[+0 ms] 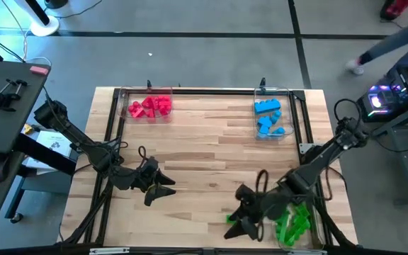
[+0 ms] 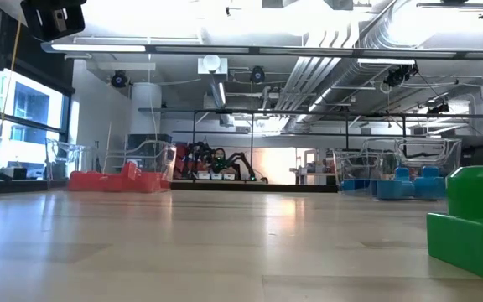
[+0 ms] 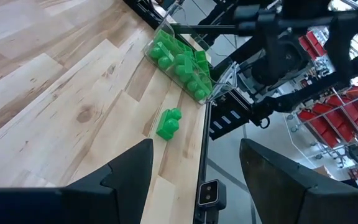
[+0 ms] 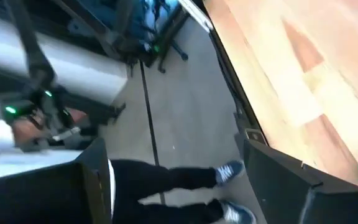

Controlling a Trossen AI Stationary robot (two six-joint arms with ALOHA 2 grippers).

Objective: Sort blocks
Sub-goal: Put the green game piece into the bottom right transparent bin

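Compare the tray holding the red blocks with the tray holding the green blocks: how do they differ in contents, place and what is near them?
The red blocks' tray sits at the table's far left corner; the green blocks' tray sits at the near right corner. No gripper is near the red blocks; the right gripper, open, hangs beside the green blocks. One green block lies loose on the wood outside its tray; no red one does. Both trays are clear plastic.

bright ceiling lights, blurred right-wrist view

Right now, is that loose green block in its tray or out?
Out. The green block lies on bare wood near the table edge, apart from the tray of green blocks.
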